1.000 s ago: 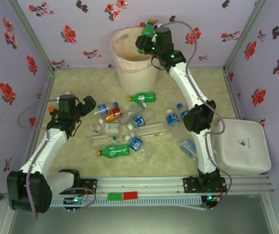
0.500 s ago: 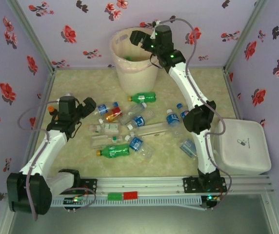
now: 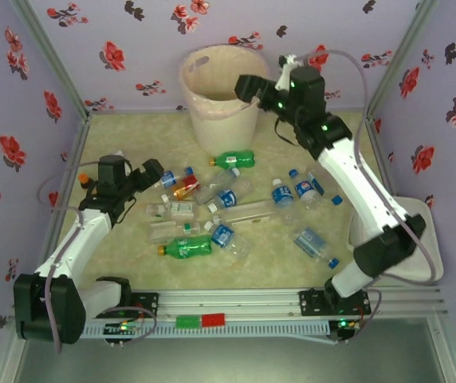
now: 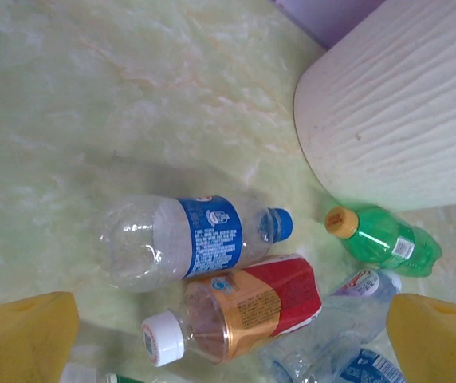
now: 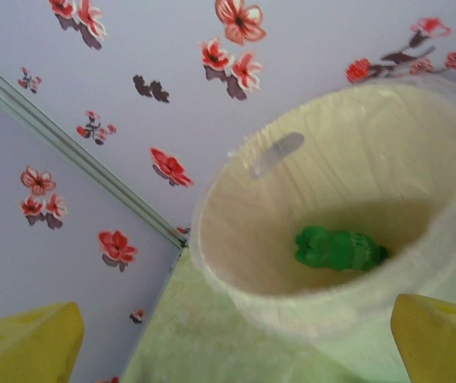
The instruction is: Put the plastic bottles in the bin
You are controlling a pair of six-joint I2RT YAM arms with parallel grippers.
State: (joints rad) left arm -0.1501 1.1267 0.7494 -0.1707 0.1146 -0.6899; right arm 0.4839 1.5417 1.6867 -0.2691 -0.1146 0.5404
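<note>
right wrist view, green bottle (image 5: pixel 340 249) lying inside bin (image 5: pixel 355 155)

The bin (image 4: pixel 387 104) runs past the right wrist view's edges, and the green bottle (image 5: pixel 340 249) inside it is blurred.

Nothing here reads as an actual word. The crushed clear plastic bottle with the blue cap (image 4: pixel 144 247) wears a blue wrap label with rows of white print, too fine to make out. Just nearer, touching it, the amber bottle with the white cap (image 4: pixel 204 319) has a red and gold label with a small round blue-white badge. The green bottle with the yellow cap (image 4: pixel 375 237), to the right, shows a small white printed patch. A flattened clear bottle (image 4: pixel 347 307) beside the amber one carries red script, illegible.
</note>
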